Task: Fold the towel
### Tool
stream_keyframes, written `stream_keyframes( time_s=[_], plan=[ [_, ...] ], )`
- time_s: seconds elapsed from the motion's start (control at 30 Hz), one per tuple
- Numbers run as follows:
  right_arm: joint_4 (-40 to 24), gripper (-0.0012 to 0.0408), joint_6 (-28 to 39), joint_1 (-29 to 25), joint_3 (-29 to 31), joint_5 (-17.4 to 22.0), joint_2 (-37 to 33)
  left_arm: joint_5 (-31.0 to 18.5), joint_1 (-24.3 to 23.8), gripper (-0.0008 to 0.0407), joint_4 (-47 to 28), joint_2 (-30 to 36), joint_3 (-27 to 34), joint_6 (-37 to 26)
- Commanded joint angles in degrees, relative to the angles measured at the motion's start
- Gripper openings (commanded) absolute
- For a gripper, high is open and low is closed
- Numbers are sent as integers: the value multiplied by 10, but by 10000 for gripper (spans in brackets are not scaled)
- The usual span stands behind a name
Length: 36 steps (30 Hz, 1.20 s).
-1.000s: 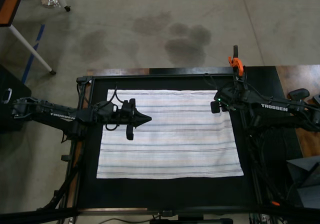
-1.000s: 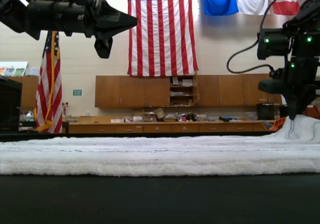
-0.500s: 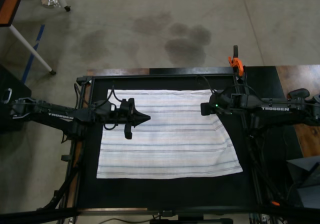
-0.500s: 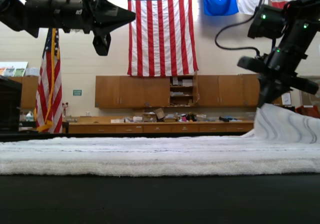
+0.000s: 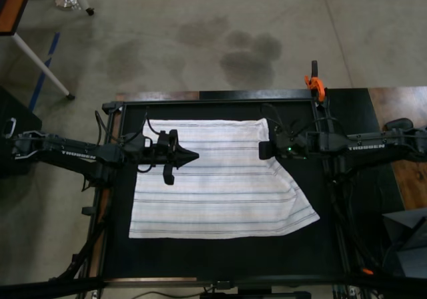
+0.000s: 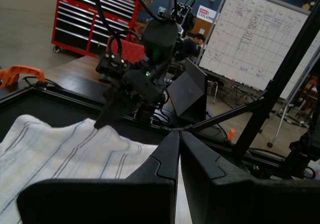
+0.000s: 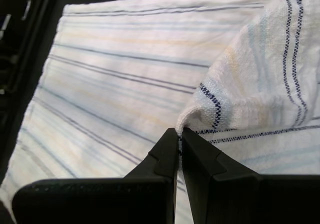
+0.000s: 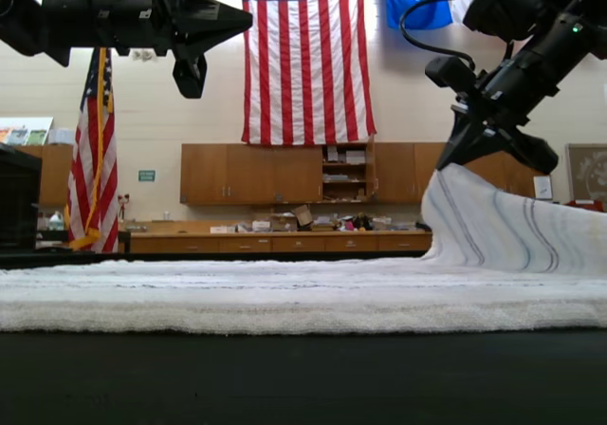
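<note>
While the towel point(image 5: 220, 179) lies spread on the black table point(image 5: 333, 245), the right gripper point(image 7: 178, 134) has its fingers pinched on one far corner, lifted clear of the table. The left gripper point(image 5: 193, 156) hovers closed and empty above the opposite side. This looks like the first fold; next, carry that corner across.

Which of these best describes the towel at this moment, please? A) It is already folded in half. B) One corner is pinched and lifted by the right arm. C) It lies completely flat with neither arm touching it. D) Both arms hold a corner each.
B: the right gripper has its jaws shut on a corner of the towel, raised off the mat, while the left gripper hovers above the cloth holding nothing.
</note>
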Motion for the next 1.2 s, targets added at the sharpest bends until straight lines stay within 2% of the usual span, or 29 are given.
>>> stream_keyframes(
  time_s=[0.0,0.17,0.57,0.77,0.93,1.17],
  plan=[
    [29,-1,0,4,4,0,22,0,0,0,0,0,0,0],
    [50,0,-16,6,37,0,95,0,0,0,0,-1,0,0],
    [49,0,-125,2,212,-11,275,0,0,0,0,-6,0,0],
    [43,-1,-158,2,275,-17,348,0,0,0,0,-19,0,0],
    [52,0,-178,-2,320,-32,392,0,0,0,0,-30,0,0],
    [48,0,-210,-18,369,-32,414,0,0,0,0,-27,0,0]
  ],
)
